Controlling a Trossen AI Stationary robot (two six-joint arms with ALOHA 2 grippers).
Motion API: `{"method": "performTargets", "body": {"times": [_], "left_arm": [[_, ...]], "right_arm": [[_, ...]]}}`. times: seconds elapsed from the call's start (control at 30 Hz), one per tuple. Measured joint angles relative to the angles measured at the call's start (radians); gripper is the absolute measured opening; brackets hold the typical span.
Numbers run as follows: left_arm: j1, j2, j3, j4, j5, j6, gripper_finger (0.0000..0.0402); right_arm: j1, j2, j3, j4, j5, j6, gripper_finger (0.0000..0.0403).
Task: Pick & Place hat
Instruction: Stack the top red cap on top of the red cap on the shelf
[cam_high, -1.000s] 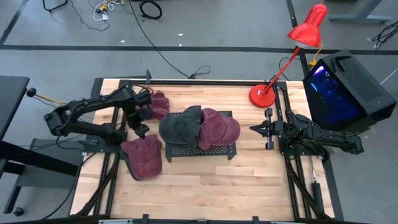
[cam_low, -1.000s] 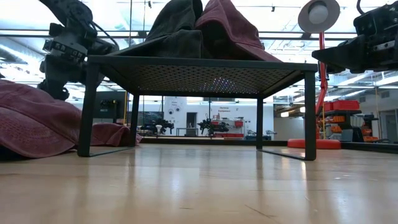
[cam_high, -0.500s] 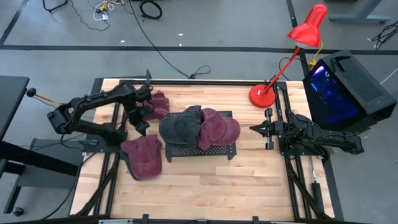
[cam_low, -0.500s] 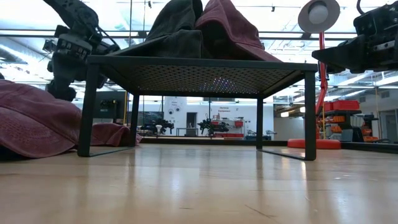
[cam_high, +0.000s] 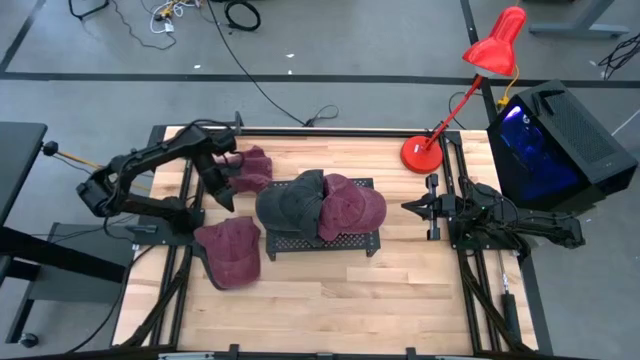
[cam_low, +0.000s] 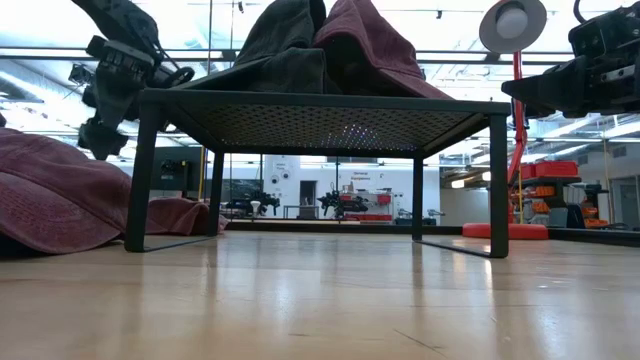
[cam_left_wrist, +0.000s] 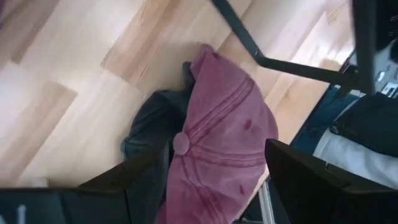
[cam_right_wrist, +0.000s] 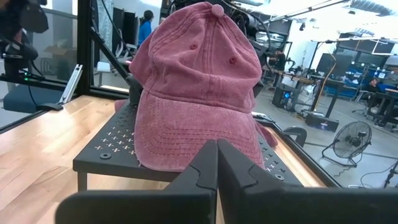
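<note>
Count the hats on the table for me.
4. A grey hat and a maroon hat on the rack, one maroon hat left of it, one at the back-left. More may be hidden underneath.

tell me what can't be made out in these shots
- High view: the hat at the table's far left is partly covered by the left gripper.
- Low view: the tops of the two hats on the rack are cut off.
- Left wrist view: the maroon hat runs off the edge.
</note>
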Motion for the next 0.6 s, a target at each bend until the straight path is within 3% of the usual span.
{"method": "performTargets", "body": {"times": [0.33,0.6], "left_arm": [[0.031,0.07,-0.028,-0.002,0.088,0.008,0.027],[0.031,0.135,0.002,-0.029,-0.003,0.064,0.0271]], "right_arm": [[0.0,0.0,0.0,0.0,0.0,0.0,0.0004],[0.0,0.0,0.0,0.0,0.0,0.0,0.0004]]}}
